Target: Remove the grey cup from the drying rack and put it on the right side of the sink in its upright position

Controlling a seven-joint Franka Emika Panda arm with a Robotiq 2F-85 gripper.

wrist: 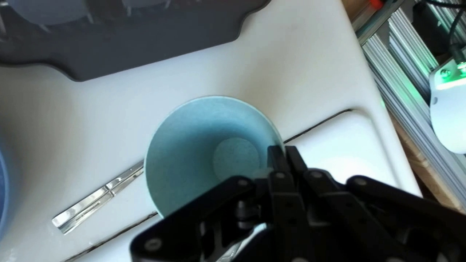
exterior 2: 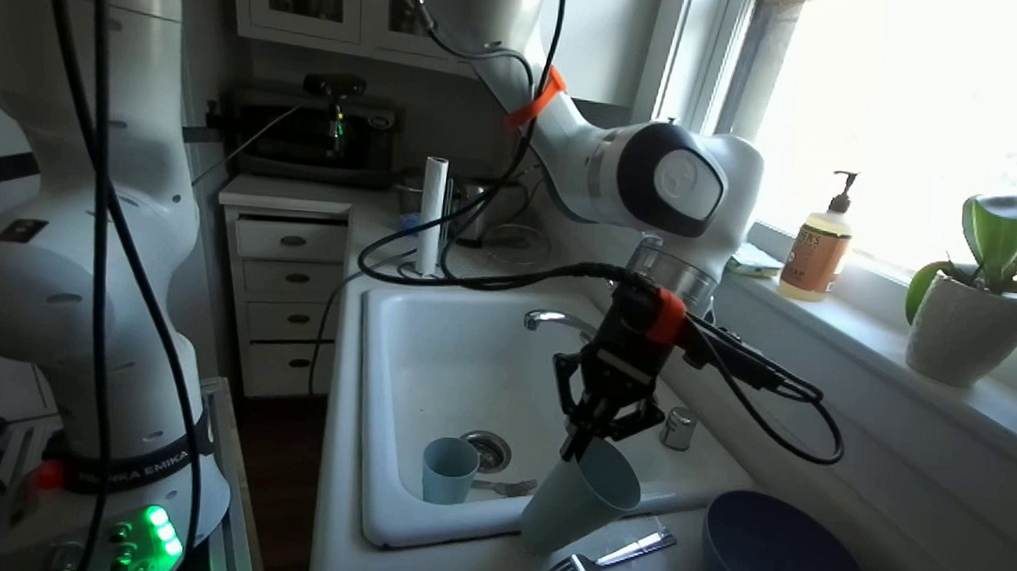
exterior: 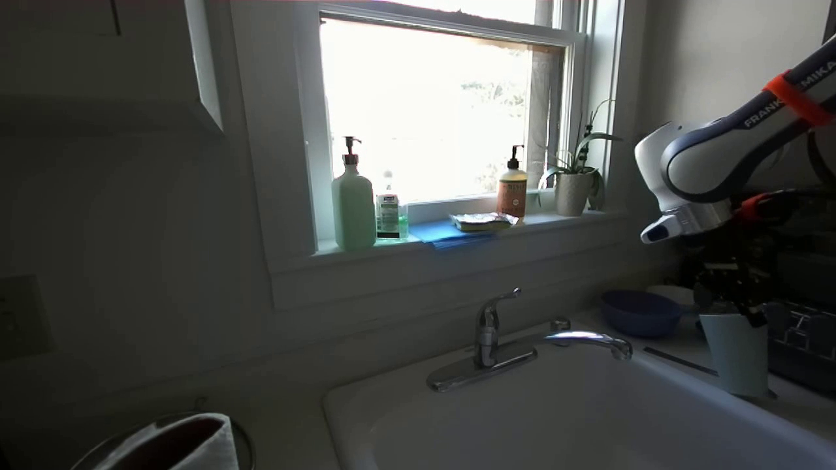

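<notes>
The pale grey-blue cup [exterior: 738,359] is by the sink's rim, mouth up and slightly tilted. It shows in an exterior view [exterior 2: 575,502] and in the wrist view [wrist: 189,145], where I see into it. My gripper [wrist: 285,151] is shut on the cup's rim, one finger inside and one outside; it also shows in an exterior view [exterior 2: 577,446]. I cannot tell whether the cup's base touches the counter. The dark drying rack [wrist: 164,43] stands beside the cup, apart from it. The white sink [exterior 2: 378,453] is on the cup's opposite side.
A fork [exterior 2: 603,562] lies on the counter close to the cup. A blue bowl [exterior 2: 773,543] stands near the wall. Another similar cup [exterior 2: 449,472] and a fork [exterior 2: 507,486] are inside the sink. The chrome faucet [exterior: 486,339] rises from the sink's back rim.
</notes>
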